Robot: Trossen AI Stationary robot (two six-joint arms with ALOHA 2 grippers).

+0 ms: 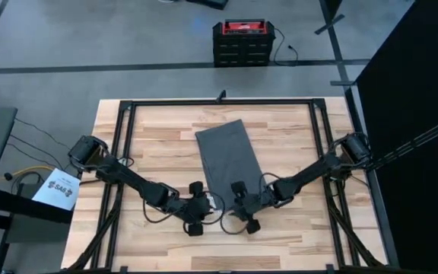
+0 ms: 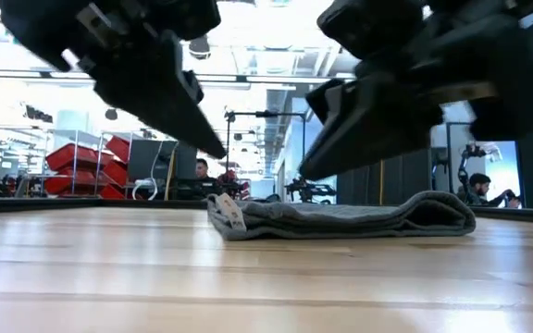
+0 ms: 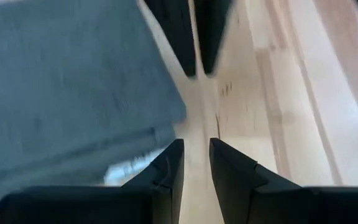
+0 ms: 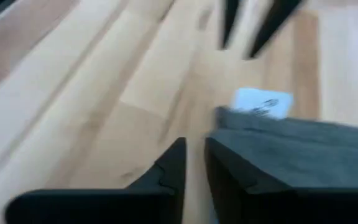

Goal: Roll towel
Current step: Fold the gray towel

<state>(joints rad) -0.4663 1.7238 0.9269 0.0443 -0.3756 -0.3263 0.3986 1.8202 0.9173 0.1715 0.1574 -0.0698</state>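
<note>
Nearest the front edge of the table (image 1: 150,243), my two grippers sit side by side, both just short of the towel's near end. Left gripper (image 1: 204,199): fingers (image 3: 166,171) drawn almost together with only a thin slit between them, holding nothing, poised just off the near left corner of the towel (image 1: 226,156), beside the small white tag (image 4: 261,102). Right gripper (image 1: 238,194): likewise nearly closed and empty, at the near right part of that same edge (the low view shows both sets of fingertips above the wood, not pressed into the cloth).

Beyond them, the towel lies as a narrow dark grey strip running away from me along the middle of the table, slightly skewed. It looks folded lengthwise, with a soft doubled hump at one end in the low view; I judge no roll has been started. Remaining, as I read it: pinch the near edge, turn it over, and roll toward the far end.

Farthest, off the table, a red-topped case (image 1: 240,42) stands on the floor.
</note>
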